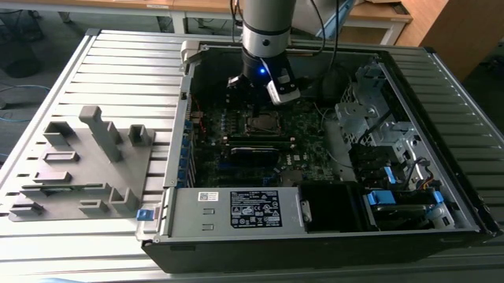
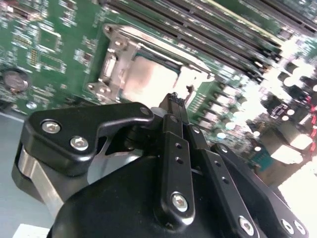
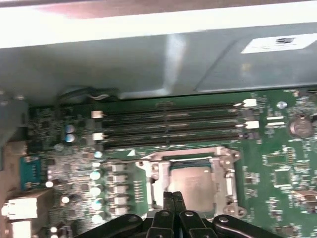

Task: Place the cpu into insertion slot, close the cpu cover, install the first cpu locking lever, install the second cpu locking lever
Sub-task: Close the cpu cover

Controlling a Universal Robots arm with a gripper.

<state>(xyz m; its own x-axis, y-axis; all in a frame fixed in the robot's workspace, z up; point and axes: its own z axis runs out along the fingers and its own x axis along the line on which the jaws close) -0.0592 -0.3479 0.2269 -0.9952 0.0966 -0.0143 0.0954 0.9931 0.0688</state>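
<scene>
The cpu (image 3: pixel 195 184) is a dull silver square lying in the insertion slot (image 1: pixel 261 122) on the green motherboard. The cpu cover (image 3: pixel 229 176), a thin silver frame, lies down flat around it. In the second wrist view the cpu (image 2: pixel 148 82) gleams inside the cover (image 2: pixel 111 64). My gripper (image 3: pixel 173 196) hangs just above the socket, its two black fingertips pressed together and shut with nothing seen between them. The same fingertips (image 2: pixel 173 101) meet over the cpu's edge. In the exterior view the gripper (image 1: pixel 254 106) stands over the slot inside the open case.
Long black memory slots (image 3: pixel 168 126) run beside the socket. A grey power supply box (image 1: pixel 236 209) fills the case's front. Drive bays and cables (image 1: pixel 378 135) crowd the exterior view's right. A grey fixture tray (image 1: pixel 79 165) sits outside the case at the exterior view's left.
</scene>
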